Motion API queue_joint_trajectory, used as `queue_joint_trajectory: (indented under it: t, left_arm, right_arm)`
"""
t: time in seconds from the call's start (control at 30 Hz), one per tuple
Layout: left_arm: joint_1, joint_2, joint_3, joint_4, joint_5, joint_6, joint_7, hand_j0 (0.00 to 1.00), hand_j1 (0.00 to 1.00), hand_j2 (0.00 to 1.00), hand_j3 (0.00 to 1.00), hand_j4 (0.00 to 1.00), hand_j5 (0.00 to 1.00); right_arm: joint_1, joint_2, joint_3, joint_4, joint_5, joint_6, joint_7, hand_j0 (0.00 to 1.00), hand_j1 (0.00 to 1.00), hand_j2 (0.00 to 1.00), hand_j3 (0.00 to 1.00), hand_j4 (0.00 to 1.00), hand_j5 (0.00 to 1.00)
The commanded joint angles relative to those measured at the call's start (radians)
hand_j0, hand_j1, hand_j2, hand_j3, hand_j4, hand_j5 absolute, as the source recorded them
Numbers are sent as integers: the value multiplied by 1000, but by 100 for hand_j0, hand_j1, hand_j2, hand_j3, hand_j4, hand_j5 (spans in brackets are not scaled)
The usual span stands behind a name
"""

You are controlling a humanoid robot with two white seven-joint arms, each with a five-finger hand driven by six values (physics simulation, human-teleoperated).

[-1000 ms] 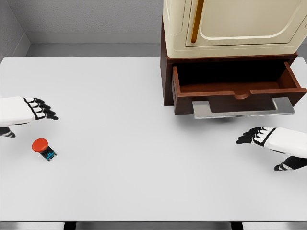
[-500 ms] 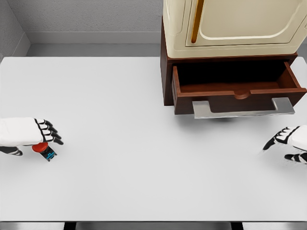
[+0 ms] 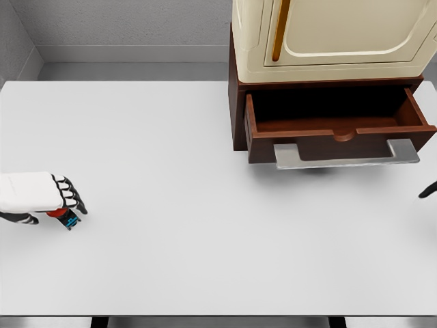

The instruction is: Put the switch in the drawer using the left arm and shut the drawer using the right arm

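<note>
A plain white surface point(image 3: 205, 225) fills the head view, with grey walls behind it. The left robot hand point(image 3: 51, 198) comes in from the left edge and lies low over the switch point(image 3: 66, 217), at the surface's left side. Its black-tipped fingers point(image 3: 74, 199) curl down over the red cap, so only a sliver of red and the small black and blue base show under the fingertips. The fingers are bent around the switch, though whether they truly clamp it cannot be told; the switch seems to sit on the surface.

Well apart, at the upper right, stands a dark brown cabinet point(image 3: 237, 102) carrying a cream unit point(image 3: 328, 34) with an orange handle point(image 3: 280, 31). The drawer point(image 3: 334, 126) is pulled open toward the camera, its inside dark, with a grey handle point(image 3: 345, 156) along its front.

Of the right robot hand point(image 3: 430, 190) only a dark fingertip shows at the right edge, below the drawer; its state cannot be told.
</note>
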Motion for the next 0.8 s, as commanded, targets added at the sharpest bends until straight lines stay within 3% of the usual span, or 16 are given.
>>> queue_joint_trajectory:
  t: [0.0,0.07,0.37,0.57,0.77]
  left_arm:
    - [-2,1,-3,-1,4,2,1,81,81,81,81,81,81]
    - [0,2,-3,-4,4,2,-1,73,73,73,73,73,73]
    - [-2,-1,-1,-4,4,2,1,60,60,60,60,60,60]
    - [-2,-4,-1,-2,4,2,1,40,40,40,40,40,40]
    - [-17,-4,0,-4,7,2,2,40,40,40,40,40,40]
  right_arm:
    - [0,-2,-7,-1,-19,3,0,63,63,63,63,63,63]
    - [0,-7,-7,-1,-35,3,0,63,63,63,63,63,63]
    - [0,-10,1,-2,-36,3,0,63,63,63,63,63,63]
    - [0,-8,6,-1,-36,3,0,63,63,63,63,63,63]
    - [0,-10,7,-1,-36,3,0,63,63,63,63,63,63]
